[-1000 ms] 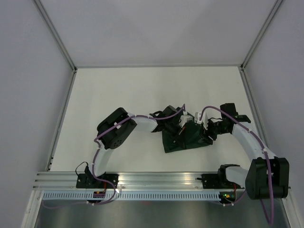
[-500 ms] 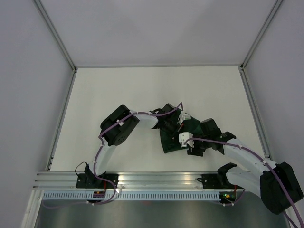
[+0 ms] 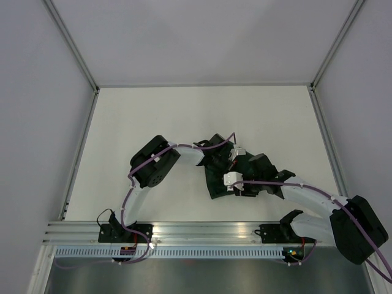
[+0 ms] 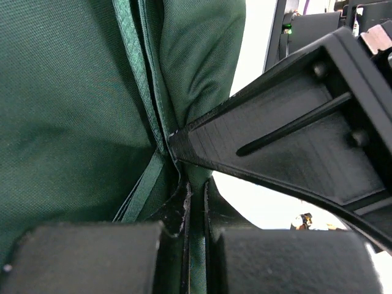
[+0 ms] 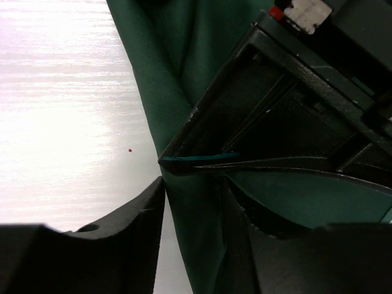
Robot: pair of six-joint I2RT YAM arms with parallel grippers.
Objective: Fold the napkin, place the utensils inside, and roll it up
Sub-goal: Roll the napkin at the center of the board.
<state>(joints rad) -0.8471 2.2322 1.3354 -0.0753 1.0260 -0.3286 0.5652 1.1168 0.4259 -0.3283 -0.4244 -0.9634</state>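
Observation:
The dark green napkin point(image 3: 214, 188) lies bunched in the middle of the table, between the two arms. My left gripper point(image 3: 224, 166) is shut on a folded edge of it; in the left wrist view the cloth point(image 4: 73, 92) is pinched in the thin gap of the gripper point(image 4: 196, 187). My right gripper point(image 3: 228, 185) has come in from the right, tip to tip with the left one. In the right wrist view it point(image 5: 193, 193) is open, its jaws standing on either side of a fold of napkin point(image 5: 177, 67). The orange utensils are hidden.
The white table point(image 3: 153, 116) is walled on three sides. An aluminium rail point(image 3: 202, 229) with both arm bases runs along the near edge. The right arm's elbow point(image 3: 358, 229) sticks out at the front right.
The right arm has swung from the napkin's right side to its front and reached left to meet the left gripper. The napkin has bunched up more. The left gripper stays shut on the cloth.

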